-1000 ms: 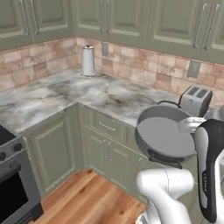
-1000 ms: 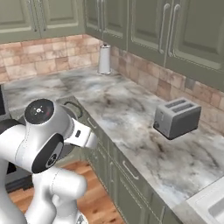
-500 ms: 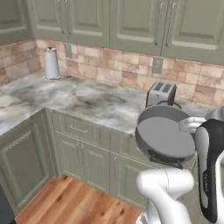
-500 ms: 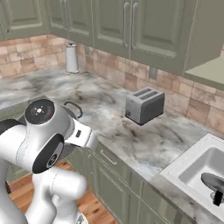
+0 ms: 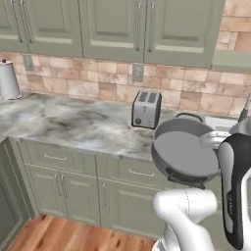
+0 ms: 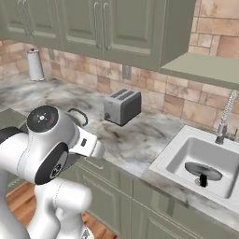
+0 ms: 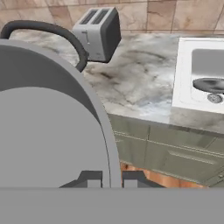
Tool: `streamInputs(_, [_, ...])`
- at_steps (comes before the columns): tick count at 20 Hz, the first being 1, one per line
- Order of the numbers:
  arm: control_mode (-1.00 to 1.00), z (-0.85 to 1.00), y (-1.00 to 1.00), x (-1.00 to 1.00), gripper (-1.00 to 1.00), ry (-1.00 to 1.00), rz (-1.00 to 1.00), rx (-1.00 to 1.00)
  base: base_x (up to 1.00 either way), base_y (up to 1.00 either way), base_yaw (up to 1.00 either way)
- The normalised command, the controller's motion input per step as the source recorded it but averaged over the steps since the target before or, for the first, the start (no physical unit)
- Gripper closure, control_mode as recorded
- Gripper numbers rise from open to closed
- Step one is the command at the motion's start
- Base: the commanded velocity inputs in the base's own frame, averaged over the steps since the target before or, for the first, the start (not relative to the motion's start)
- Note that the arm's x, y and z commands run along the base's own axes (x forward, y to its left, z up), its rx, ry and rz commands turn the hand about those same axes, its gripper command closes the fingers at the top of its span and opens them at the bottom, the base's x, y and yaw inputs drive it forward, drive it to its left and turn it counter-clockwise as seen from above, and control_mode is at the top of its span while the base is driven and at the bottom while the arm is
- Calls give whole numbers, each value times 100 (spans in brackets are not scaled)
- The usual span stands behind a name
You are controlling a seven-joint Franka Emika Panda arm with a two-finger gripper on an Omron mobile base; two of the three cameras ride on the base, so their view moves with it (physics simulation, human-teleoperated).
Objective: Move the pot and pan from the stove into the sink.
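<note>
Base has driven along the tabletop (image 6: pixel 140 140); sink (image 6: pixel 198 161) now in view, pan (image 6: pixel 203 171) inside; tool (image 7: pixel 111 178) clamped on pot (image 5: pixel 185 152), delivery pending

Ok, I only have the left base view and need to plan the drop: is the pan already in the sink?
Observer: Yes. In the right base view the pan lies inside the sink.
Operator: Any room left beside it?
Observer: The pan sits near the basin's middle; a little room is left on either side.
Operator: And how is the pot held?
Observer: In the hand view the gripper pinches the pot by its rim, one finger on each side.
</note>
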Motion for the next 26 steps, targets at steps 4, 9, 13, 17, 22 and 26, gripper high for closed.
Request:
streamInputs(4, [100, 0, 0, 0, 100, 0, 0, 0, -11, -13, -43])
streamInputs(9, [100, 0, 0, 0, 100, 0, 0, 0, -10, -15, -43])
streamInputs(13, [100, 0, 0, 0, 100, 0, 0, 0, -11, -24, -37])
streamInputs(17, [100, 0, 0, 0, 100, 0, 0, 0, 0, -5, -1])
streamInputs(22, [100, 0, 0, 0, 100, 0, 0, 0, 2, -26, 0])
streamInputs(26, [100, 0, 0, 0, 100, 0, 0, 0, 5, -76, -2])
